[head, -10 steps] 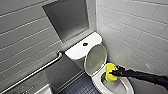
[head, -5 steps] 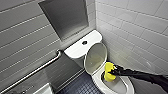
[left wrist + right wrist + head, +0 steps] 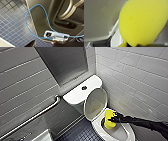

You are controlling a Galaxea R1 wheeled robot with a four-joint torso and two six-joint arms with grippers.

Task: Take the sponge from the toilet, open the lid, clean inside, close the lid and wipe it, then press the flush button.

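Right end effector clamped on the sponge — the sponge sits at its tip, on the side away from the arm, down inside the bowl of the toilet. Long axis roughly upright — one rounded end toward the raised lid, the other down in the bowl.

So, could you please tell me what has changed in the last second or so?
The right gripper, shut on the sponge, has moved it slightly down inside the bowl of the toilet; the shift is small. Nothing was picked up or let go. The lid stays raised, the grab bar is unchanged, and the camera's framing has shifted slightly.
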